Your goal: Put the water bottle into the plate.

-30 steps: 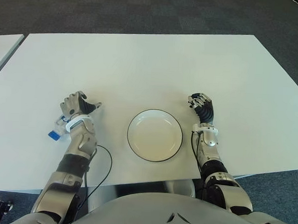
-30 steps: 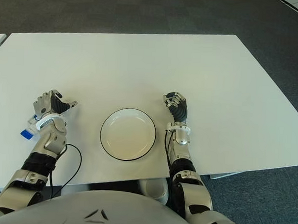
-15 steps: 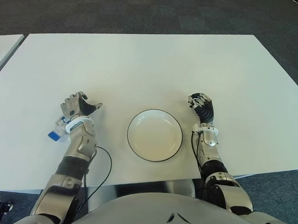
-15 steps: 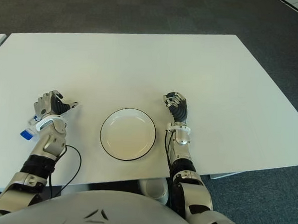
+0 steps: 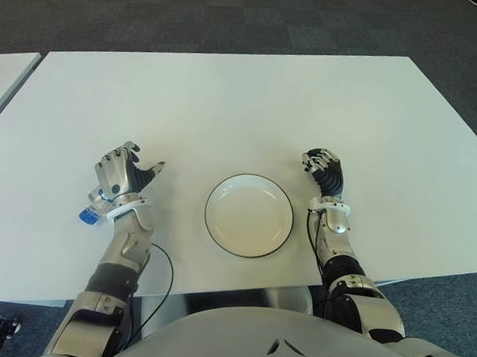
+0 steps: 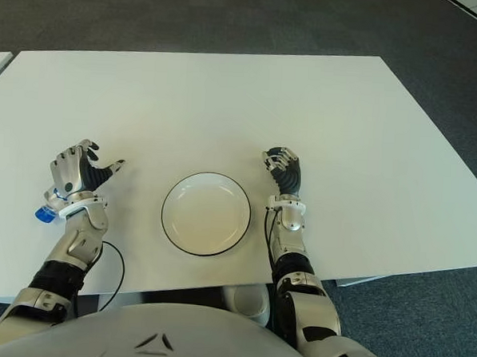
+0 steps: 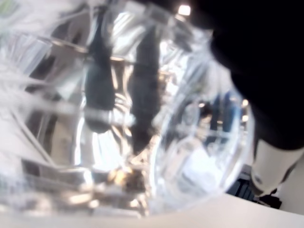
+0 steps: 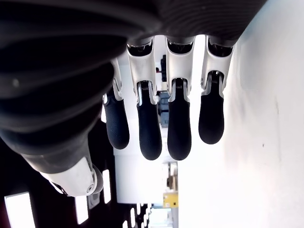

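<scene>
The clear water bottle (image 5: pixel 93 204) with a blue cap lies on the white table (image 5: pixel 227 98) at the left, mostly hidden under my left hand (image 5: pixel 123 172). In the left wrist view the bottle (image 7: pixel 118 118) fills the picture, close against the palm. That hand's fingers are curled and its thumb points toward the plate. The white plate (image 5: pixel 248 216) with a dark rim sits at the middle near the front edge, with nothing in it. My right hand (image 5: pixel 323 170) shows just right of the plate, its fingers (image 8: pixel 161 128) curled with nothing in them.
A second white table's corner (image 5: pixel 4 74) shows at the far left, across a narrow gap. A black cable (image 5: pixel 164 262) loops over the front edge by my left forearm. Dark carpet lies beyond the table.
My left hand has risen a little over the bottle, and the forearm has shifted slightly. The bottle, the plate and my right hand have stayed where they were.
</scene>
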Controlling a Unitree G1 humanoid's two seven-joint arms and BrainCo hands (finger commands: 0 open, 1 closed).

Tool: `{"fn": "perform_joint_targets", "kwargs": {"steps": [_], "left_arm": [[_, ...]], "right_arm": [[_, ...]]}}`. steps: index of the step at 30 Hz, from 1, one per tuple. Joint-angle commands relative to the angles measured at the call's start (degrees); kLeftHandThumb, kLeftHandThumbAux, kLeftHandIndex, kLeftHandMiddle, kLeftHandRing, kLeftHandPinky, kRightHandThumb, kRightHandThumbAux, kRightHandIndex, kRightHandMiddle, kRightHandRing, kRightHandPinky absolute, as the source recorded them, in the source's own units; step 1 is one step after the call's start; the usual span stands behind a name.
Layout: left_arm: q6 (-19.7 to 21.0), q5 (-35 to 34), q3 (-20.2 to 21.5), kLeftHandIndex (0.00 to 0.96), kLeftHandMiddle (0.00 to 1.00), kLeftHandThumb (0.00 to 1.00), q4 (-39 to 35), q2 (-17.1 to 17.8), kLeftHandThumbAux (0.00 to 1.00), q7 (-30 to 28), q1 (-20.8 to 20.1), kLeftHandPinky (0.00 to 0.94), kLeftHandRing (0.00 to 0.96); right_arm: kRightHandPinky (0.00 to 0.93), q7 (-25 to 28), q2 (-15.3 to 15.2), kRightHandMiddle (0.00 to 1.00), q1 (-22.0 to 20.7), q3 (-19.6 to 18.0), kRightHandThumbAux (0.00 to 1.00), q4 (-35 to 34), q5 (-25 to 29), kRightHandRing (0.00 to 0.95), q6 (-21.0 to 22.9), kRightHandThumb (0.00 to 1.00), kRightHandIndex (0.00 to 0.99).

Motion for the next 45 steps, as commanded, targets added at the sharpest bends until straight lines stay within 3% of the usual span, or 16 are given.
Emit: {"fn": "perform_joint_targets", "kwargs": {"steps": [1, 6, 12, 21, 30, 34, 45], "left_arm": [[-5.1, 1.0, -0.4, 0.252, 0.311, 0.715, -1.0, 1.9, 0.464, 4.4, 2.2, 0.356, 0.315], [-8.2, 3.1, -0.1, 0.113, 0.163, 0.718, -3.4, 3.4, 0.366, 9.2, 3.7, 0.276, 0.195], [-9.3, 5.5, 0.6, 0.032, 0.076, 0.712, -8.1, 4.2, 0.318, 12.5, 5.5, 0.168, 0.105], [-8.3, 6.5, 2.4, 0.0, 0.017, 0.625, -14.1, 3.9, 0.264, 12.6, 8.3, 0.02, 0.024], [-6.0, 6.9, 6.0, 0.0, 0.002, 0.56, -25.8, 2.8, 0.2, 9.2, 14.6, 0.0, 0.001], [-3.8, 7.1, 7.2, 0.0, 0.0, 0.55, -31.6, 1.6, 0.179, 4.9, 19.0, 0.0, 0.0], [1.8, 8.3, 8.6, 0.0, 0.0, 0.537, -41.8, -2.7, 0.153, -4.0, 22.9, 0.0, 0.0]], "right_arm": [[0.538, -0.2, 0.2, 0.485, 0.5, 0.3, 0.727, 0.9, -0.3, 0.505, 1.3, 0.709, 0.43], [0.548, -0.3, 0.5, 0.485, 0.3, 0.4, 0.728, 1.2, -0.5, 0.503, 1.0, 0.709, 0.43], [0.535, -0.1, 0.8, 0.482, 0.0, 0.5, 0.728, 1.5, -0.2, 0.499, 1.3, 0.709, 0.43], [0.527, -0.3, 1.3, 0.481, -0.2, 0.6, 0.728, 1.6, -0.4, 0.493, 1.6, 0.709, 0.43], [0.526, -1.2, 1.5, 0.483, -0.2, 1.3, 0.727, 1.3, -1.2, 0.497, 2.1, 0.709, 0.431], [0.522, -1.5, 1.5, 0.478, -0.3, 1.4, 0.727, 1.7, -1.2, 0.494, 2.2, 0.709, 0.431], [0.494, -1.3, 1.5, 0.475, -0.3, 1.7, 0.726, 1.9, -1.0, 0.484, 2.0, 0.709, 0.431]]}}
